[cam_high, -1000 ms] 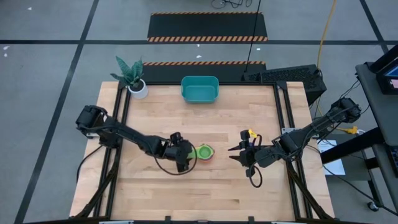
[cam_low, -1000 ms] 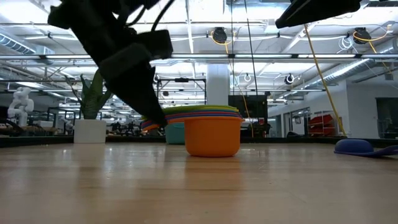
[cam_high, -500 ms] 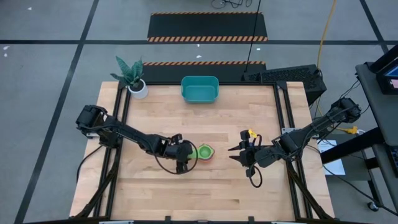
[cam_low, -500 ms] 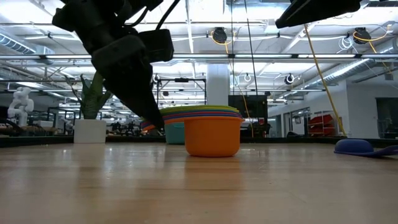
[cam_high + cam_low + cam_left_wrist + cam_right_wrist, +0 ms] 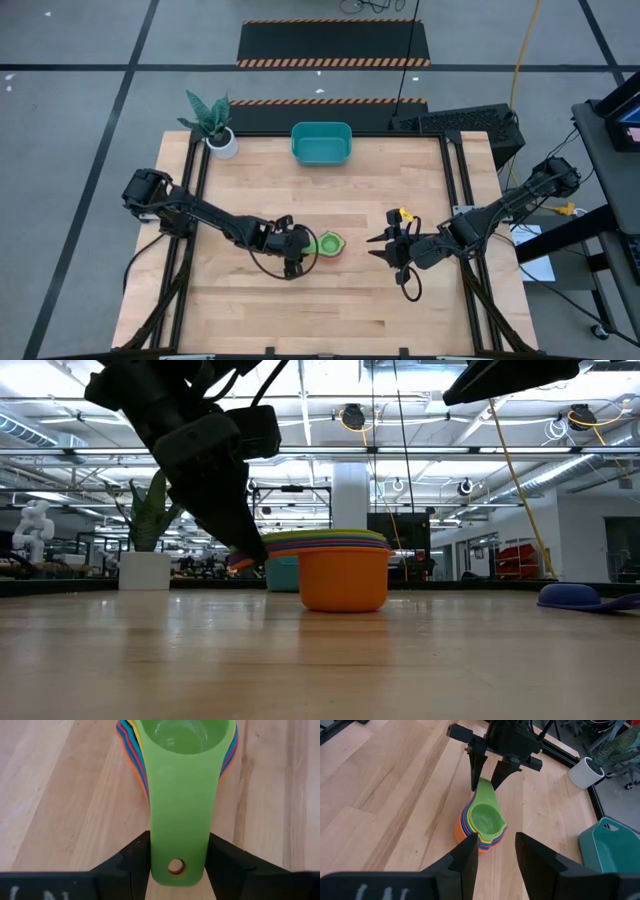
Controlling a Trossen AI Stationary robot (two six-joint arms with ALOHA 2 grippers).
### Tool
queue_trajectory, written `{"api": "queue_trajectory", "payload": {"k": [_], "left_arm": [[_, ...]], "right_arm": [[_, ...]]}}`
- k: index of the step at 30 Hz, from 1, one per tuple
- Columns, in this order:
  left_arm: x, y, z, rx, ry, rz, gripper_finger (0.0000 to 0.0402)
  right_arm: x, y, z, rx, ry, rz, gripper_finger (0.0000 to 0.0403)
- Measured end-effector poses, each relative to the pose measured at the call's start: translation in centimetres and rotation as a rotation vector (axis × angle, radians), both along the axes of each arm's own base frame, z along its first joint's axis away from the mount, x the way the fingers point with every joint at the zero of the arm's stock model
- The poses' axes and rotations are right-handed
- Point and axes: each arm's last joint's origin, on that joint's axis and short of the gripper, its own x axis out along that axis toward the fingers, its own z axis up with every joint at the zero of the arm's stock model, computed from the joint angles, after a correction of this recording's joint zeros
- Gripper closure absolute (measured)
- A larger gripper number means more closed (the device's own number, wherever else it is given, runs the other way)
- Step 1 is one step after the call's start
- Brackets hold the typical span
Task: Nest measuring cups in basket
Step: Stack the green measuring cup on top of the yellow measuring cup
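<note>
The measuring cups [image 5: 329,244] stand nested in one upright stack at the table's middle, orange outermost [image 5: 342,580] and green innermost [image 5: 486,819], resting on the orange cup's base. Their handles point toward the table's left. My left gripper [image 5: 299,250] [image 5: 178,852] is at those handles, shut on them. My right gripper [image 5: 373,247] [image 5: 495,851] hovers open just right of the stack, touching nothing. The teal basket [image 5: 321,143] [image 5: 614,845] sits at the far edge. My left gripper pinches the green top handle near its free end, beside the hang hole [image 5: 165,855], one finger [image 5: 137,857] on each long side. The fingers [image 5: 474,775] slant down from the table's left, lying along the handle. The stack stands upright on the table [image 5: 342,604].
A white plant pot [image 5: 222,143] [image 5: 586,772] stands at the far left corner. A blue thing [image 5: 580,596] lies low on the table at the right of the low view. Bare wood surrounds the stack [image 5: 330,200]. Dark frame rails run along both table sides.
My left gripper has shifted slightly toward the cup stack and has closed on the handles. The stack has stayed where it was. My right arm has kept still.
</note>
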Motion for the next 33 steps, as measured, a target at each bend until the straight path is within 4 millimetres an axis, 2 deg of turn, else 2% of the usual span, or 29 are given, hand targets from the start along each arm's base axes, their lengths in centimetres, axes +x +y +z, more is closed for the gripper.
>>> {"api": "queue_trajectory", "payload": {"k": [4, 7, 17, 23, 30, 33], "left_arm": [[0.1, 0.0, 0.0, 0.003, -0.009, 0.003, 0.0255], [0.1, 0.0, 0.1, 0.002, -0.012, 0.006, 0.0253], [0.2, -0.1, 0.5, -0.025, -0.044, 0.032, 0.0150], [-0.8, 0.2, 3.2, -0.028, -0.094, 0.018, 0.0136], [-2.6, 1.0, 7.2, 0.093, -0.203, -0.041, 0.0159], [-3.1, 1.3, 8.8, 0.156, -0.266, -0.068, 0.0169]], "right_arm": [[0.0, 0.0, 0.0, -0.001, 0.000, 0.000, 0.0277], [0.0, 0.0, 0.0, -0.001, 0.000, 0.000, 0.0277], [0.0, 0.0, 0.0, 0.011, -0.001, -0.007, 0.0277], [-0.4, 0.4, 0.6, 0.118, 0.018, -0.042, 0.0277], [-1.1, 0.1, -0.2, 0.288, 0.099, -0.218, 0.0277], [-1.5, 0.7, -0.6, 0.398, 0.118, -0.291, 0.0277]]}}
